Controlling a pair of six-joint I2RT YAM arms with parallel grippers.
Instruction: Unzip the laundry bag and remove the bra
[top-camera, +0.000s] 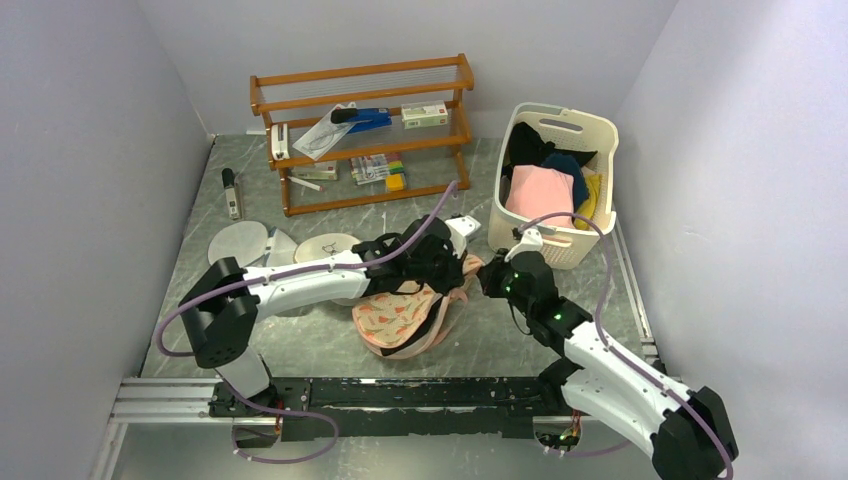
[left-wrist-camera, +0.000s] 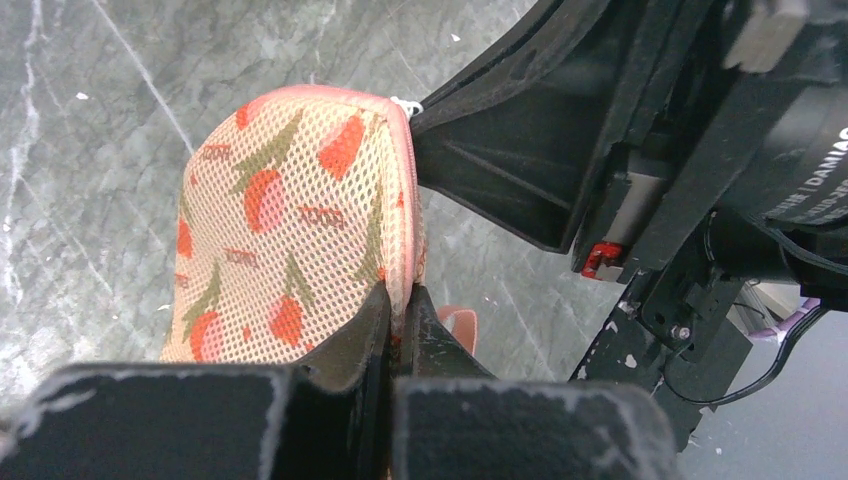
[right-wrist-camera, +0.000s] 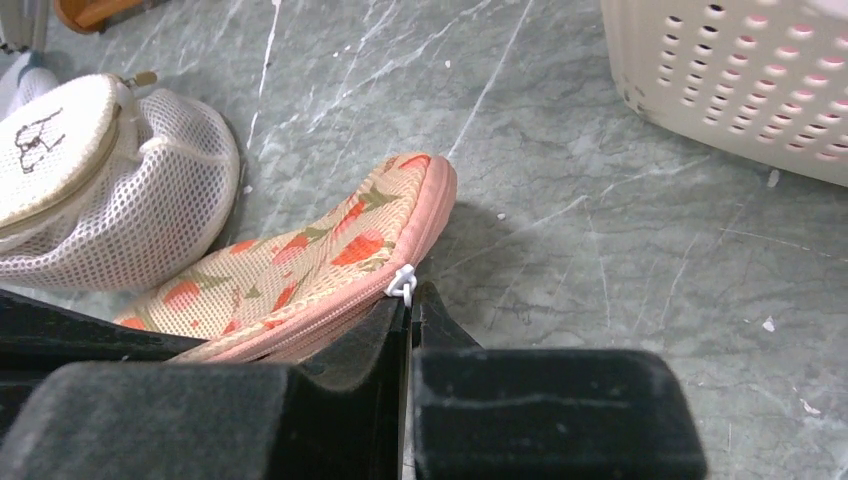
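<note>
The peach-pink mesh laundry bag (top-camera: 400, 318) with an orange-red leafy print lies mid-table, its right end lifted. My left gripper (top-camera: 452, 262) is shut on the bag's pink edge trim; in the left wrist view the bag (left-wrist-camera: 280, 220) rises from between the closed fingers (left-wrist-camera: 372, 330). My right gripper (top-camera: 487, 280) meets it from the right and is shut on the white zipper pull (right-wrist-camera: 402, 285) at the bag's tip (right-wrist-camera: 330, 250). Something dark shows at the bag's lower right rim. The bra cannot be made out.
A round white mesh bag with a beige top (right-wrist-camera: 95, 190) lies left of the laundry bag, with more of them (top-camera: 240, 243) beyond. A cream laundry basket (top-camera: 556, 180) of clothes stands back right. A wooden shelf (top-camera: 365, 130) with small items stands at the back.
</note>
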